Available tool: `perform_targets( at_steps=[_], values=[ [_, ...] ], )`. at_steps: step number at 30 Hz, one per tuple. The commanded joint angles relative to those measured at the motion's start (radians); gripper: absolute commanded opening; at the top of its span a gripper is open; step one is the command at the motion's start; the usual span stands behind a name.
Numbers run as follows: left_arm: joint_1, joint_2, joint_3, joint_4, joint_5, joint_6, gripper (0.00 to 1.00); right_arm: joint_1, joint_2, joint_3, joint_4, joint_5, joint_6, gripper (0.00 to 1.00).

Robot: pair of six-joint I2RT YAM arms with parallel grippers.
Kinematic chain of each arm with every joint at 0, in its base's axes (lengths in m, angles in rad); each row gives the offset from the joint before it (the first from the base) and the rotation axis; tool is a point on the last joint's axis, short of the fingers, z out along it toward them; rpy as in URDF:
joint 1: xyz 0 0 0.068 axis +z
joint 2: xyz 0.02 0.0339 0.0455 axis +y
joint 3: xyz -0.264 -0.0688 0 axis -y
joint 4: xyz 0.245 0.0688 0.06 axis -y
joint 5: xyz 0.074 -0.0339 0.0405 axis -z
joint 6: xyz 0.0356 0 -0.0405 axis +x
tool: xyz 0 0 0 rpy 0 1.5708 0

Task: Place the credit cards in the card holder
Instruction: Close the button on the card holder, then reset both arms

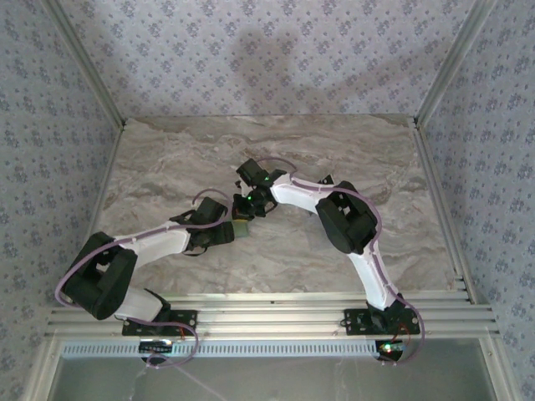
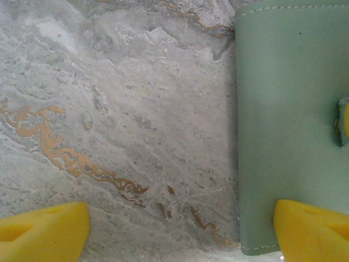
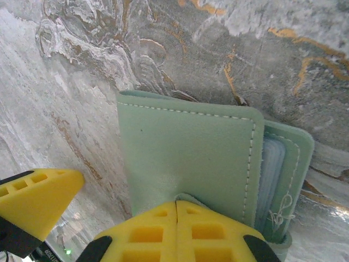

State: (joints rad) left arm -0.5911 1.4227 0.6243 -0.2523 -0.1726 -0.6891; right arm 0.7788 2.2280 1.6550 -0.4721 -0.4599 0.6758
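The sage-green card holder (image 3: 185, 153) lies on the marble table, and my right gripper (image 3: 176, 204) is shut at the strap in the middle of its stitched cover. Pale sleeve layers (image 3: 272, 164) show at its right edge under the cover. In the left wrist view the card holder (image 2: 289, 109) takes up the right side. My left gripper (image 2: 180, 234) is open over bare marble, its right finger (image 2: 311, 229) over the holder's corner. From above, both grippers meet mid-table, the left gripper (image 1: 227, 224) and the right gripper (image 1: 253, 203) beside the card holder (image 1: 242, 229). The credit cards are out of view.
The marble table (image 1: 167, 159) is walled in by patterned panels on three sides, with an aluminium rail (image 1: 276, 313) along its near edge. My left gripper's yellow finger (image 3: 32, 202) shows low on the left in the right wrist view.
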Motion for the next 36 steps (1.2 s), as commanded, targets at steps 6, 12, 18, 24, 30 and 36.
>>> perform_targets(
  at_steps=[6, 12, 18, 24, 30, 36],
  values=[
    [-0.010, -0.016, -0.010, 0.025, 0.098, 0.011, 0.90, 0.024, 0.115, -0.096, -0.162, 0.087, -0.007, 0.00],
    [0.004, -0.131, 0.006, -0.037, 0.068, 0.007, 0.95, 0.021, 0.063, -0.058, -0.134, 0.049, 0.007, 0.00],
    [0.038, -0.298, 0.023, -0.129, 0.023, -0.007, 1.00, 0.022, 0.020, 0.016, -0.134, 0.028, 0.011, 0.08],
    [0.087, -0.438, 0.081, -0.240, -0.008, -0.005, 1.00, 0.014, -0.045, 0.085, -0.069, -0.025, -0.012, 0.32],
    [0.137, -0.462, 0.194, -0.318, -0.026, 0.031, 1.00, -0.021, -0.166, 0.186, -0.102, -0.053, -0.038, 0.67],
    [0.206, -0.443, 0.317, -0.353, -0.069, 0.103, 1.00, -0.131, -0.368, 0.175, -0.169, 0.015, -0.110, 0.94]
  ],
)
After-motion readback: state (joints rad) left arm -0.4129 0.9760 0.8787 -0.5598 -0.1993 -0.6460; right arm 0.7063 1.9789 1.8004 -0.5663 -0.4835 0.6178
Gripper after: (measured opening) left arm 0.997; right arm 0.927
